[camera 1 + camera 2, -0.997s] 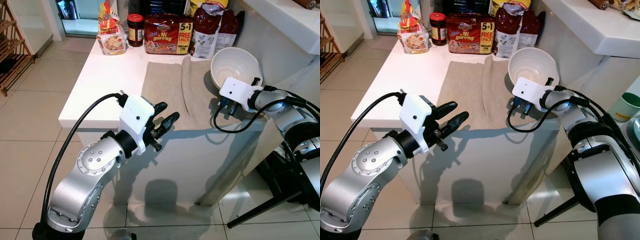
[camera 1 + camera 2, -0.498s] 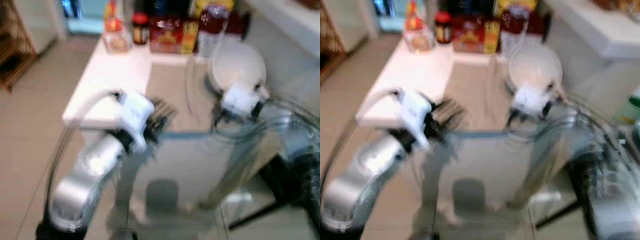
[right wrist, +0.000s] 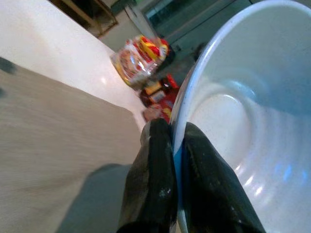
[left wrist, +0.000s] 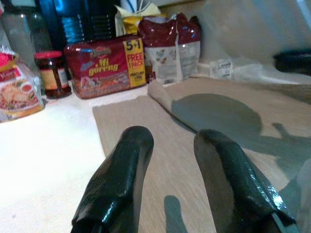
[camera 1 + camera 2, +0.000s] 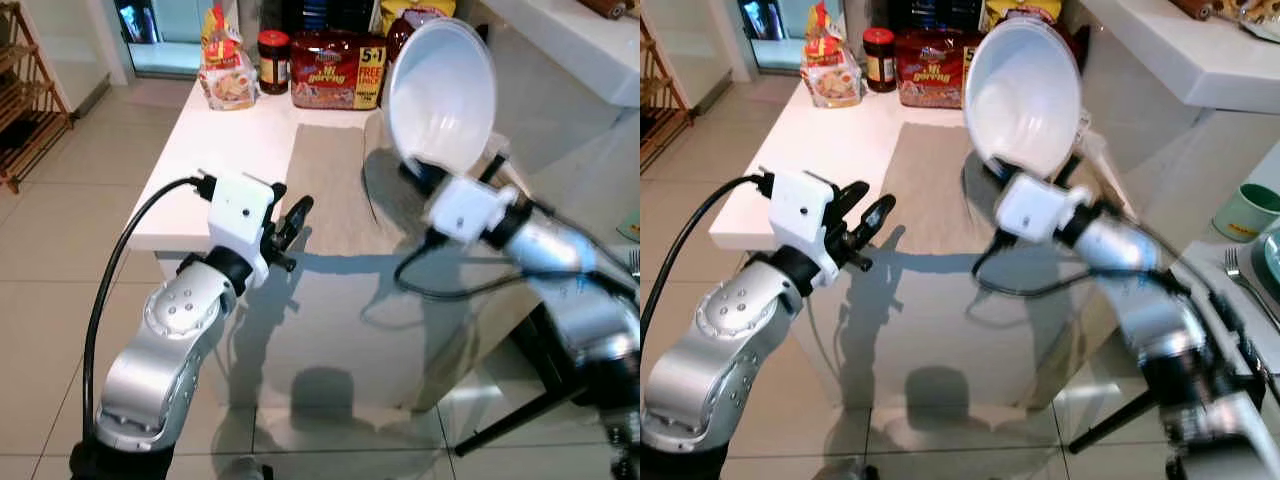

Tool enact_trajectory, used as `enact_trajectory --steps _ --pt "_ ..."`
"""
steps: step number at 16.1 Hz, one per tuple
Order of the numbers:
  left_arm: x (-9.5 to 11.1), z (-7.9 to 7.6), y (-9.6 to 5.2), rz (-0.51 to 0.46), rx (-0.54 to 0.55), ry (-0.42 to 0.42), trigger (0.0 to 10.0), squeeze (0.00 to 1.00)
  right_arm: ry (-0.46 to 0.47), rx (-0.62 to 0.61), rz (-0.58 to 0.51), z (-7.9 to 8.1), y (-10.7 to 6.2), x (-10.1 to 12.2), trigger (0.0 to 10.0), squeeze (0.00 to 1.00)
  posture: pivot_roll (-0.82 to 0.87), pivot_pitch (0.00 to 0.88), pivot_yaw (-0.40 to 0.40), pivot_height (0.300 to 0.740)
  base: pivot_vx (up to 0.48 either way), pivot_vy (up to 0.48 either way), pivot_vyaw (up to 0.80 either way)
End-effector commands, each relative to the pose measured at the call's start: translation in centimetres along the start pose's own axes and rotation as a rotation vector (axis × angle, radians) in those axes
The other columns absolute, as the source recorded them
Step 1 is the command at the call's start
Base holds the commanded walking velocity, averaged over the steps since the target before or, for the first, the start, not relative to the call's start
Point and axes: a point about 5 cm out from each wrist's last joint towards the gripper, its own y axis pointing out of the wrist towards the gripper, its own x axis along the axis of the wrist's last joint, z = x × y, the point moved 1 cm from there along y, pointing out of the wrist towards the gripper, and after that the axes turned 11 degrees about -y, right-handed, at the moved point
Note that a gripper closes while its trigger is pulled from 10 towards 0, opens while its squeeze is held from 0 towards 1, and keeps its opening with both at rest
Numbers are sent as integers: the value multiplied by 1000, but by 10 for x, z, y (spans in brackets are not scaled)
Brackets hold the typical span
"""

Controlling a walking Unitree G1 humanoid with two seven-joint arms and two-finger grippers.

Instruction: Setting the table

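**Bowl held aloft over the placemat**

Left eye view: The right claw [image 5: 432, 172] pinches the lower rim of a white bowl [image 5: 442, 88], which stands tipped almost on edge in the air, its hollow facing the camera, above the right part of the beige placemat [image 5: 335, 185]. Gripping by the rim likely explains the steep tilt: the bowl's weight hangs from one point. At about 9 o'clock from the bowl, the left claw [image 5: 288, 222] hovers by the near edge of the white surface [image 5: 215, 150], its fingers a little apart and holding nothing, probably waiting clear of the working arm. At 12 o'clock along the back of the surface stand a jar [image 5: 273, 60], a red noodle pack [image 5: 327, 72] and a snack bag [image 5: 225, 75].

Right eye view: The same scene. A green cup [image 5: 1247, 212] and a fork [image 5: 1238, 276] sit at 3 o'clock, well apart on a lower spot to the robot's right. The bowl's shadow falls on the placemat beneath it, so it is plainly lifted off.

Left wrist view: Two black fingers [image 4: 119, 179] stand parted and empty over the placemat, pointing toward the groceries at the back. A fold runs along the cloth.

Right wrist view: The two fingers [image 3: 153, 179] are closed on the bowl's rim, one inside and one outside the wall. I judge the bowl has yet to be levelled and set down on the mat.
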Motion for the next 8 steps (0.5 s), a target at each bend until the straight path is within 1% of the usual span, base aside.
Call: enact_trajectory --steps 1,2,4,5,7,8 --pt "1 -2 -2 -12 3 8 10000 0 32 -93 -27 -14 -5 10 10000 0 82 12 -59 740 0 0 0" --pt "-1 -3 -3 -7 5 2 10000 0 104 -132 -38 -2 -12 18 10000 0 80 13 -58 740 0 0 0" --pt "-2 -4 -2 -4 3 -1 10000 0 165 -154 -12 14 -21 25 10000 0 77 12 -54 740 -304 0 0" --pt "-3 -4 -1 -1 2 -1 10000 0 188 -159 4 20 -25 29 10000 0 74 10 -50 740 -244 0 0" --pt "-7 -3 -1 9 8 4 10000 0 214 -173 38 24 -31 33 10000 0 69 5 -46 740 0 0 0" --pt "-11 -1 -2 13 25 -15 10000 0 221 -177 70 28 -34 32 10000 0 64 4 -44 740 0 0 0"
